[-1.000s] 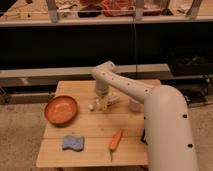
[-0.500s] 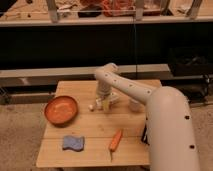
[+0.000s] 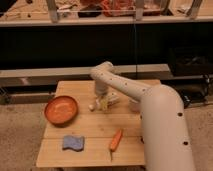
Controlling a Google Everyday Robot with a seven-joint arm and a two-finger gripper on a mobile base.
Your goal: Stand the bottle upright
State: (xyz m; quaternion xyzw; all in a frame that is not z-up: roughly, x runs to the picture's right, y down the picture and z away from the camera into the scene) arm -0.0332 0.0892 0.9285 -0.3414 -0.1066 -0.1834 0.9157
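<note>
bottle is lying at frame centre on the surface, right of the orange bowl | gripper is working right at it, hold: cannot tell | judging: pivot slowly about the base, releasing only once steady

**Inspector:** Arm, general condition?
**Assistant:** One white arm in view. Its thick segment enters at the lower right edge and stands tall, leaning up and to the left.
**Inspector:** Beyond that segment?
**Assistant:** A slimmer link runs on up and leftward to a rounded joint, the highest point of the arm. From there the wrist turns straight down.
**Inspector:** Gripper, position?
**Assistant:** The gripper hangs directly below that joint, pointing downward, near the centre of the view and well left of the thick segment. It sits low, at the bottom end of the wrist
</note>
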